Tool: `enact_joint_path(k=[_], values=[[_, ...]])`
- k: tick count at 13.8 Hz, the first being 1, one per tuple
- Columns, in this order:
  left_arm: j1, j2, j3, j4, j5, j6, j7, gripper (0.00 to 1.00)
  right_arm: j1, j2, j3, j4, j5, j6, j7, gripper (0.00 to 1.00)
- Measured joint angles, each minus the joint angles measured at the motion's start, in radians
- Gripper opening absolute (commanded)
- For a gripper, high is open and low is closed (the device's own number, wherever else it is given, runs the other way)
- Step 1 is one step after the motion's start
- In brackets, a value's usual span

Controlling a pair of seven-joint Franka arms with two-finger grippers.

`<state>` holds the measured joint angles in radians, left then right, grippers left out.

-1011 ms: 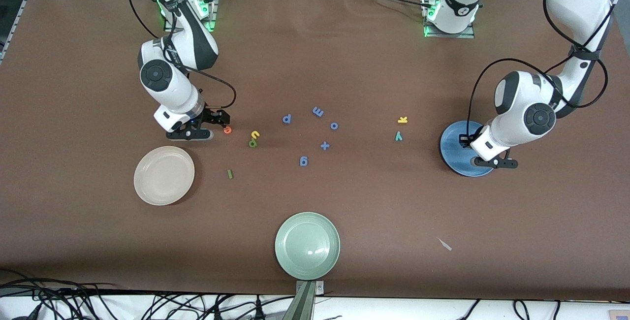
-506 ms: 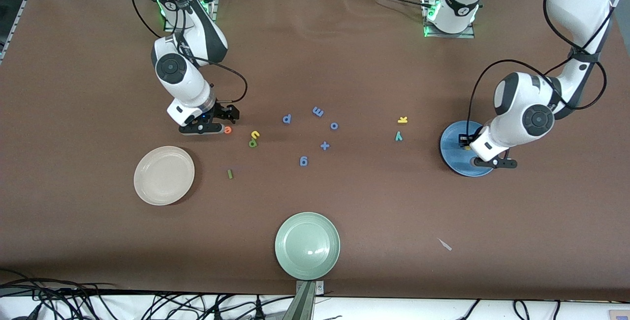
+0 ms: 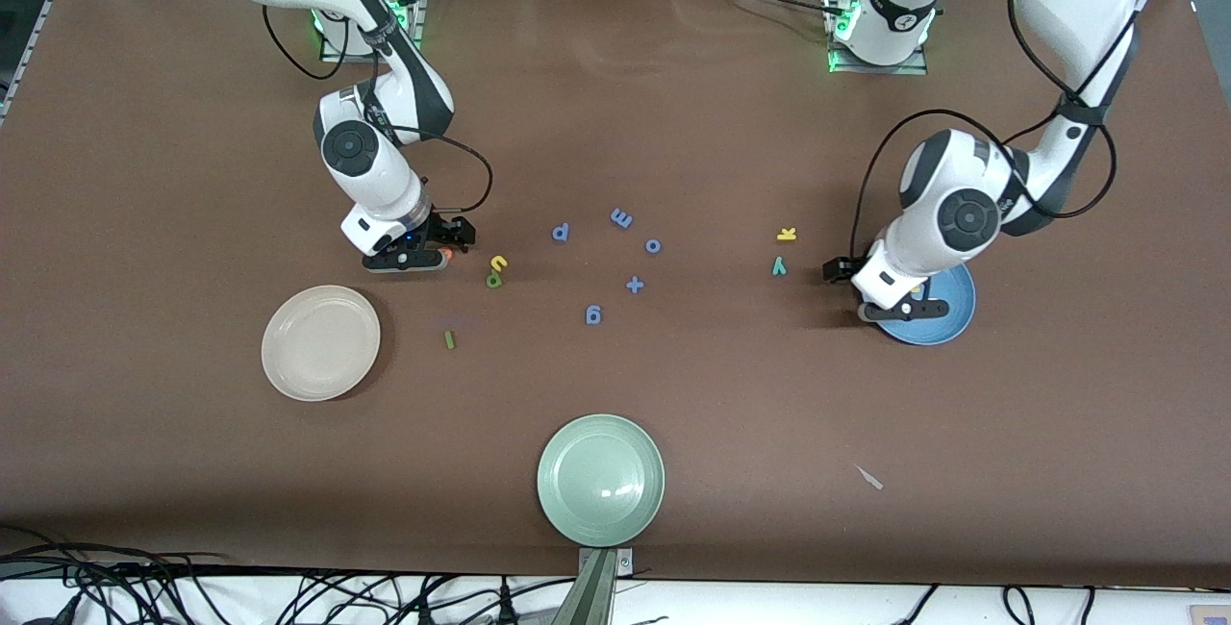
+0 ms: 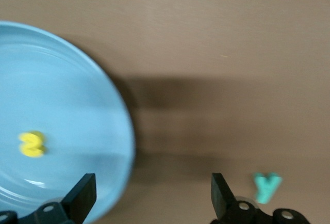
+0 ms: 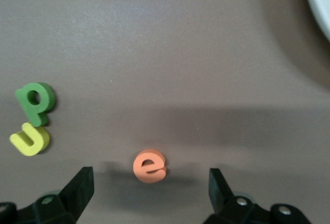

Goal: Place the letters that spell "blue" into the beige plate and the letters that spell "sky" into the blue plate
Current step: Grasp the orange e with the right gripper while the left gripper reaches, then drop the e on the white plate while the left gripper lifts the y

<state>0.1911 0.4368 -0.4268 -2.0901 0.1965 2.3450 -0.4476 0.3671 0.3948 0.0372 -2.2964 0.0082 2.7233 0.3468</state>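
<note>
Brown tabletop, foam letters mid-field, three plates toward its edges.
Right gripper [image 5: 147, 195], jaws spread, hovers over orange e [image 5: 149, 165]; light, soft foam, best pinched across flat sides. Left gripper [image 4: 152, 195], jaws spread, over blue plate [image 4: 67, 100] rim; yellow s [image 4: 32, 144] lies inside.

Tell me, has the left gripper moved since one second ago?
Yes. The left gripper, open, has shifted off the blue plate toward the teal y. Earlier it hung over the plate; now it is over the plate's edge nearest the y.
</note>
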Motion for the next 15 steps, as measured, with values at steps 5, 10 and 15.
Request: enact_joint_path(k=[5, 10, 15], values=[[-0.097, 0.006, -0.056, -0.005, 0.0, 0.032, -0.136, 0.75, 0.0, 0.005, -0.001, 0.0, 0.0, 0.005, 0.0, 0.82], [-0.113, 0.045, -0.055, -0.012, 0.005, 0.097, -0.151, 0.69, 0.0, 0.008, -0.001, 0.001, -0.001, 0.005, 0.0, 0.58], [-0.115, 0.086, -0.054, -0.012, 0.061, 0.131, -0.173, 0.49, 0.0, 0.007, -0.002, 0.001, -0.003, 0.005, 0.0, 0.25]])
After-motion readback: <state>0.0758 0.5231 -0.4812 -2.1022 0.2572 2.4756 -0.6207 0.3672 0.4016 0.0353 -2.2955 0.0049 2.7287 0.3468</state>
